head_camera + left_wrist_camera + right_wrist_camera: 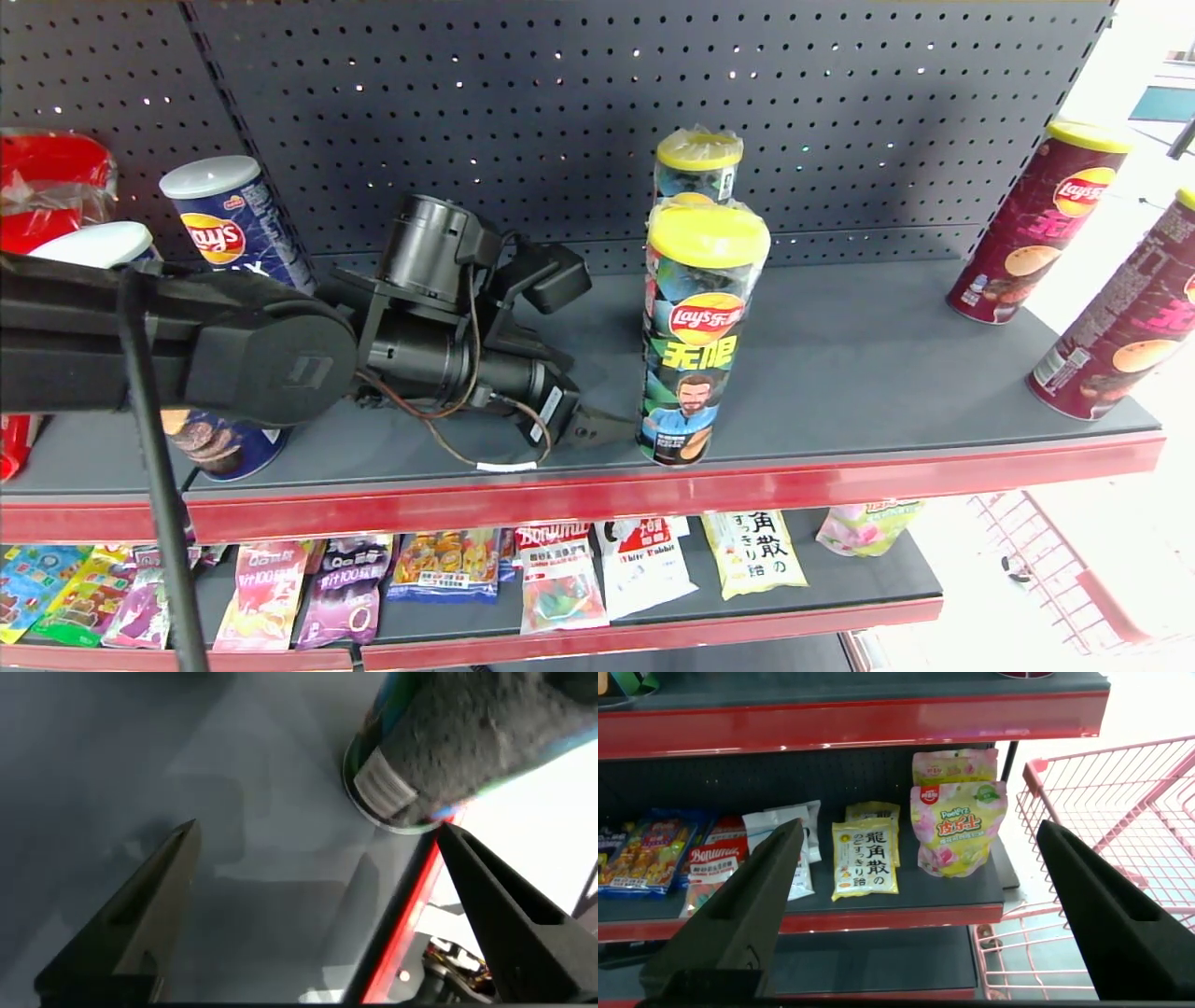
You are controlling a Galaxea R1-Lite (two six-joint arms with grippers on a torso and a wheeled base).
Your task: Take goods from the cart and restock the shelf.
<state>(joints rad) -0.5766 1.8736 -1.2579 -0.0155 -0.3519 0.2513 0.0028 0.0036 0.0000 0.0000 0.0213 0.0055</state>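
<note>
The left gripper [318,831], fingers spread and empty, sits just left of the can [702,336] standing upright at the shelf's [840,373] near edge; it looks placed, so a straight, slow retreat should avoid tipping it, while the right gripper [920,826] hangs open by the cart [1158,751].

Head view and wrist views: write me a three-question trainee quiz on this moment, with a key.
1. True or false: the left end effector is shut on the front yellow-lidded can.
2. What stands directly behind that can? A a blue can; B another yellow-lidded can; C a candy bag.
3. Which wire thing stands beside the lower shelf in the right wrist view?
Key: 1 false, it is open; 2 B; 3 the pink cart.
</note>
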